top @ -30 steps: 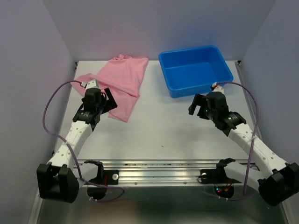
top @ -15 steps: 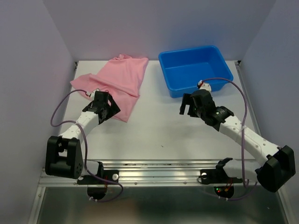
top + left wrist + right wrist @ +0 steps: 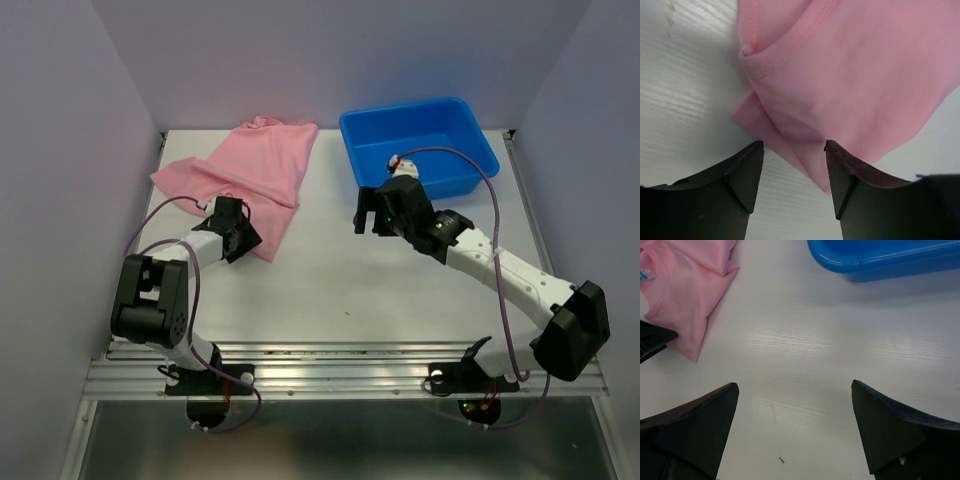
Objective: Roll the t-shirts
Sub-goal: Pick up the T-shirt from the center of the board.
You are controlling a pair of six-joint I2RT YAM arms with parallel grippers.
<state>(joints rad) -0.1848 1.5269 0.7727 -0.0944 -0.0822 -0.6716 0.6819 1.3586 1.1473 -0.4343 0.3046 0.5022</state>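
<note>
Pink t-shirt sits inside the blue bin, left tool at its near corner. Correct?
Not inside. The top external view shows the pink t-shirt lying on the table, to the left of the blue bin. The left tool is at its near corner, as stated.

This is a robotics lab test cell, not a lived-in room: a bare white surface (image 3: 340, 280) is boxed in on three sides by plain pale walls (image 3: 60, 150). A left arm (image 3: 190, 255) and a right arm (image 3: 500, 275), both white and black, are bolted to an aluminium rail (image 3: 340, 365) at the near edge, and a purple cable (image 3: 445, 149) loops loose. The only props are a pink t-shirt (image 3: 262, 165) and a blue bin (image 3: 400, 108).
</note>
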